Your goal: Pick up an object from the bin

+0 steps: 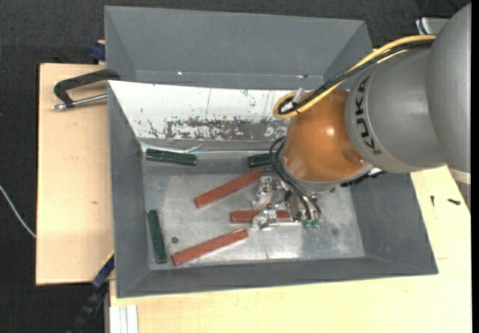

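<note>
I cannot tell if my jaws are open. The short red-brown stick [244,216] under them looks light and stiff; I'd grab its middle.

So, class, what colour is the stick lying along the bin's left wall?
Dark green; the stick shows best in the camera view.
</note>
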Robot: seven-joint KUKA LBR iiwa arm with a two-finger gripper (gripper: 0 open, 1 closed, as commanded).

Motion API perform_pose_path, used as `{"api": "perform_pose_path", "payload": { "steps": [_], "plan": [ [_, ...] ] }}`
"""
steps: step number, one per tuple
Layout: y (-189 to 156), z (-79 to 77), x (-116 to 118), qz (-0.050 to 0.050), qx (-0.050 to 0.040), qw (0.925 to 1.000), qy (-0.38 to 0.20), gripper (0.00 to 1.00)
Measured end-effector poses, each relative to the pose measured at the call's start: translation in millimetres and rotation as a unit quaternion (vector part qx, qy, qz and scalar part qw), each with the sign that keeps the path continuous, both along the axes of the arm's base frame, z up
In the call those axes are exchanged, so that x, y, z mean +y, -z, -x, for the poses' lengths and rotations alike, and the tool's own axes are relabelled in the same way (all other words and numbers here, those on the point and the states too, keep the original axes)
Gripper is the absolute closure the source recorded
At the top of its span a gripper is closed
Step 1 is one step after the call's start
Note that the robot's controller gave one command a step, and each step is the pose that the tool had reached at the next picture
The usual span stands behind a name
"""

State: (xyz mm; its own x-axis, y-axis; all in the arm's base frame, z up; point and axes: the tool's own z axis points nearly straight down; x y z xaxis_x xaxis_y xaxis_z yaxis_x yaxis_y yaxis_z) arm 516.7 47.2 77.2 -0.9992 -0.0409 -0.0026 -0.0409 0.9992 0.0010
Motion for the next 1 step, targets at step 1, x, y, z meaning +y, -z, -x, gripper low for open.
{"api": "perform_pose_path", "payload": {
  "steps": [1],
  "plan": [
    [-142.0,-15.4,-1.6,0.000,-0.0021,0.9998,0.022,1.00]
  ]
}}
